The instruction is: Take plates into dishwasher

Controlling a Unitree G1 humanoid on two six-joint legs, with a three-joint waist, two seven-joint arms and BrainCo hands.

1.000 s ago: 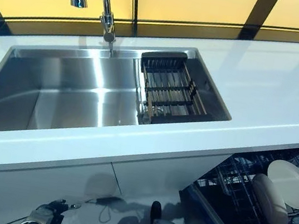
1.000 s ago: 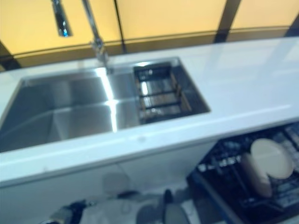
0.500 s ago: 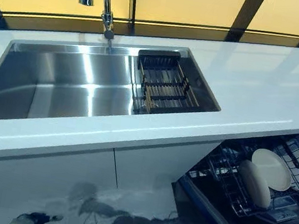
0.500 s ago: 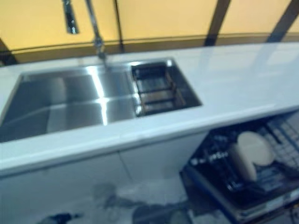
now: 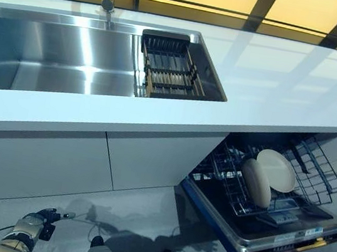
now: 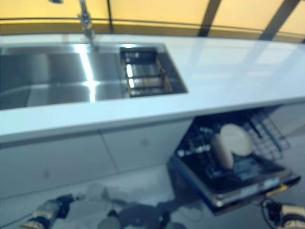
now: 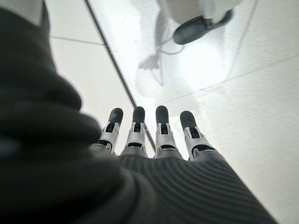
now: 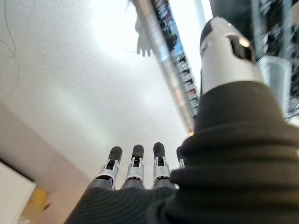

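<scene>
Both hands (image 7: 154,135) (image 8: 135,170) low, off rack (image 5: 314,167).

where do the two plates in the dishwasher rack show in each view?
Left eye view: plates at lower right, upright in the dishwasher rack under the counter.
Right eye view: plates at lower right, same rack.
Left wrist view: not in it.
Right wrist view: cannot tell.
Shared landmark: the sink, upper left in both eye views.

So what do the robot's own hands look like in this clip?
Each robot hand has silver fingers with rounded dark tips, set in a row. The left robot hand has a dark ribbed cover over its back and wrist; the right robot hand matches, its silver thumb also dark-tipped. From the head camera, the forearms look beige-gold with black parts.
</scene>
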